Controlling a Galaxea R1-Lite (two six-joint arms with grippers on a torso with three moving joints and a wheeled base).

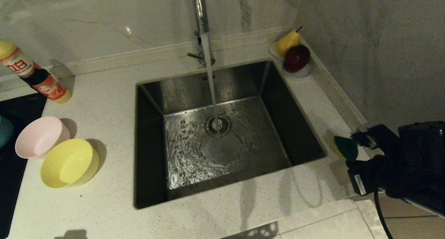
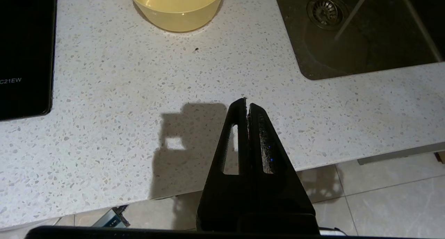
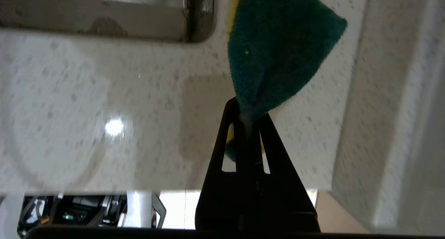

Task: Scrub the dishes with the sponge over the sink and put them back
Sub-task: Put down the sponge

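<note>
So the right gripper has its jaws clamped on one end of the sponge, green scouring face showing, out over the worktop strip between the sink and the right-hand wall. My guess: pinching the end leaves most of the pad free for scrubbing. The tap is running into the basin, ready for rinsing. The pink bowl and yellow bowl wait near the worktop's left edge. The left gripper hangs over the front edge, jaws together, empty.
</note>
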